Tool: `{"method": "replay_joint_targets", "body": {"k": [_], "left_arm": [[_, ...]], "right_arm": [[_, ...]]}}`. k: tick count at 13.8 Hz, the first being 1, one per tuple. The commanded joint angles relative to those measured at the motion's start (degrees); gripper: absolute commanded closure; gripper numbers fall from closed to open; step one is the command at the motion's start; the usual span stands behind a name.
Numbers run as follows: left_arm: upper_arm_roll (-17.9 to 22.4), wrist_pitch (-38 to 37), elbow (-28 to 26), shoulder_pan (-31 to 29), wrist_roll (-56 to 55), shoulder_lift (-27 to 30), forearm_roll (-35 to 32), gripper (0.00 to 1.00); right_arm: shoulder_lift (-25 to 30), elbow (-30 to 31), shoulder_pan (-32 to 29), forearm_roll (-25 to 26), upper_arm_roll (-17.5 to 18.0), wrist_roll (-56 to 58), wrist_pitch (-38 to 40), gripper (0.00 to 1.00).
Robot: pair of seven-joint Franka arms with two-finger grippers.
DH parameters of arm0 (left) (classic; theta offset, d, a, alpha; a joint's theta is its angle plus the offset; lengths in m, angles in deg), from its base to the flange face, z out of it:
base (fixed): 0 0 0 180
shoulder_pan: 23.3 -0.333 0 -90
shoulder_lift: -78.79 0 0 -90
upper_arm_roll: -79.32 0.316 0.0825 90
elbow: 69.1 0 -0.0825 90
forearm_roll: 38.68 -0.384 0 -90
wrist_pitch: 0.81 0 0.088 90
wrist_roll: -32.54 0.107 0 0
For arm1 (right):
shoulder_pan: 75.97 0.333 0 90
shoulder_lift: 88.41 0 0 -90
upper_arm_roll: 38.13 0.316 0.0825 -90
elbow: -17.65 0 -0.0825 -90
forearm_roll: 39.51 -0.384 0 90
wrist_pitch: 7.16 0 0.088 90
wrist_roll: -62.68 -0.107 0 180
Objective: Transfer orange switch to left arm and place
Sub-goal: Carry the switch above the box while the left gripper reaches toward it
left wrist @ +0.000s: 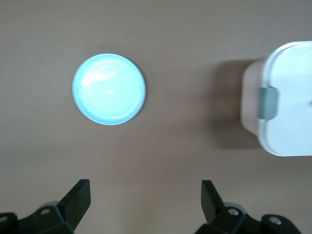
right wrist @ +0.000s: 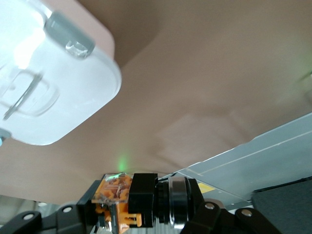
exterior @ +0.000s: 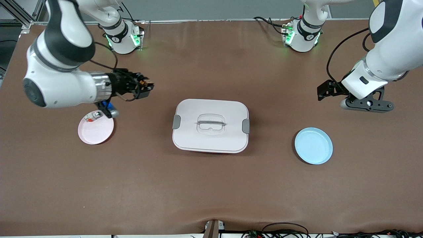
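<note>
My right gripper (exterior: 142, 88) is turned sideways, up in the air above the bare table between the pink plate (exterior: 96, 130) and the white box (exterior: 210, 125). It is shut on the orange switch (exterior: 144, 83), a small black and orange block that fills the jaws in the right wrist view (right wrist: 131, 200). The box (right wrist: 48, 83) lies farther along, with its grey latch showing. My left gripper (exterior: 365, 105) is open and empty, above the table near the blue plate (exterior: 313, 145). The left wrist view shows the blue plate (left wrist: 108, 88) and one end of the box (left wrist: 285, 100).
A small clear part with green and red bits (exterior: 94, 116) lies on the pink plate's rim. Cables run along the table's front edge (exterior: 284, 231). Both arm bases stand at the back edge.
</note>
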Motion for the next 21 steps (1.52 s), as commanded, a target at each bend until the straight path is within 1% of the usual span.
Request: {"method": "replay_joint_targets", "body": {"k": [1,3,7,9,12,14,16,19,20,21], "left_arm": [[-0.15,0.16,1.04,-0.25,-1.56,0.82,3.88,0.0],[-0.15,0.25,1.22,-0.6,-1.56,0.56,8.18,0.0],[0.02,2.18,1.05,-0.78,-0.85,-0.23,17.76,0.0],[0.02,2.36,0.78,-0.78,-0.86,-0.5,22.25,0.0],[-0.07,2.36,0.17,-0.52,-1.73,-0.5,27.08,0.0],[-0.07,3.41,-1.76,-0.52,-1.74,0.38,31.65,0.0],[-0.5,4.98,-3.87,-0.17,-1.82,2.22,34.3,0.0],[-5.24,12.88,-10.79,-0.43,-2.09,6.52,37.11,0.0],[-6.3,13.86,-12.74,-0.6,-2.09,7.92,37.73,0.0],[-6.39,13.87,-14.32,-0.69,-1.91,9.33,37.91,0.0]], "right_arm": [[-0.03,-2.51,5.63,-3.55,-0.67,-10.69,-4.32,0.65],[-0.21,-2.87,9.67,-4.97,-0.67,-17.64,-10.03,0.65],[-0.47,-3.74,17.32,-4.97,-0.67,-29.07,-22.16,0.65],[-0.91,-4.36,20.14,-5.41,-0.67,-33.47,-27.7,0.65],[-2.4,-5.15,23.83,-5.85,-0.67,-38.57,-35.08,0.65],[-5.29,-8.12,27.16,-5.15,-0.76,-43.58,-36.95,0.65],[-8.98,-12.61,27.97,-5.15,-0.76,-46.14,-36.95,0.65],[-11.1,-14.73,29.64,-4.97,-0.93,-47.29,-37.04,0.65],[-11.19,-14.73,29.64,-4.97,-0.85,-47.38,-37.04,0.65],[-11.37,-14.73,29.73,-4.97,-0.85,-47.38,-37.04,0.65]]}}
